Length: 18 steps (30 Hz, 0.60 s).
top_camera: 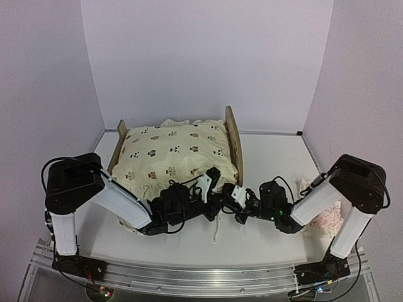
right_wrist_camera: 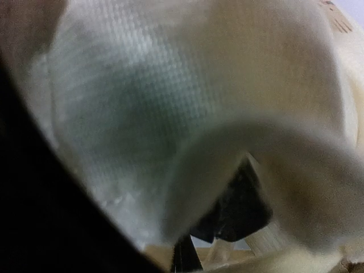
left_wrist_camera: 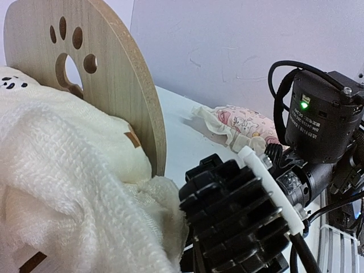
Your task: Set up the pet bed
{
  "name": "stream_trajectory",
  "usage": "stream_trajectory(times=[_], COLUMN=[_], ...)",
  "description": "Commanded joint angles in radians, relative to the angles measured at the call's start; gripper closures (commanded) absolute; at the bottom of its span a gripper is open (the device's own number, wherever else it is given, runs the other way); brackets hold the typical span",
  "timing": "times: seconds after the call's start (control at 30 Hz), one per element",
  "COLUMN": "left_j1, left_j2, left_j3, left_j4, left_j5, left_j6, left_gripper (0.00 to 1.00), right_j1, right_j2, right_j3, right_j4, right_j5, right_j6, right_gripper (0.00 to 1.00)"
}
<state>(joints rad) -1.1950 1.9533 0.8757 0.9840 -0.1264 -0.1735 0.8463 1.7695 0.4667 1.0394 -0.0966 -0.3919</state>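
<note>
The pet bed stands mid-table, its paw-print headboard (top_camera: 234, 146) (left_wrist_camera: 108, 85) on the right and its flat footboard (top_camera: 119, 146) on the left. A cream animal-print cushion (top_camera: 175, 154) (left_wrist_camera: 51, 170) lies on it and hides the mattress base. Both grippers meet at the cushion's near right corner. My left gripper (top_camera: 210, 184) sits against the ruffled edge, and its jaws are not clear in any view. My right gripper (top_camera: 237, 194) is beside it, shut. Cream fabric (right_wrist_camera: 187, 108) fills the right wrist view and hides the fingertips, so I cannot tell whether cloth is pinched.
A small pink ruffled pillow (top_camera: 327, 221) (left_wrist_camera: 242, 122) lies on the table at the right, behind the right arm. A white tie (top_camera: 216, 231) hangs from the cushion toward the near edge. Walls close in the table at the back and on both sides.
</note>
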Motion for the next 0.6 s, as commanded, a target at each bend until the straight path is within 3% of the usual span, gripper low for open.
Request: stream_trajectory(times=[0.0, 0.17, 0.33, 0.57], left_j1=[-0.003, -0.003, 0.0, 0.041], left_j2=[-0.089, -0.153, -0.269, -0.349], left_j3=[-0.012, -0.046, -0.07, -0.077], left_j4=[-0.07, -0.143, -0.3, -0.507], left_j5=[0.009, 0.006, -0.092, -0.065], left_j6=[-0.067, -0.11, -0.191, -0.286], left_gripper=[0.71, 0.65, 0.55, 0.64], right_j1=[-0.003, -0.002, -0.002, -0.003], right_j2=[0.055, 0.089, 0.11, 0.11], right_j3=[0.033, 0.056, 0.069, 0.06], right_j4=[0.108, 0.144, 0.161, 0.164], right_j5=[-0.019, -0.002, -0.011, -0.029], right_j6=[-0.024, -0.034, -0.042, -0.047], right_gripper=[1.0, 1.0, 1.0, 1.0])
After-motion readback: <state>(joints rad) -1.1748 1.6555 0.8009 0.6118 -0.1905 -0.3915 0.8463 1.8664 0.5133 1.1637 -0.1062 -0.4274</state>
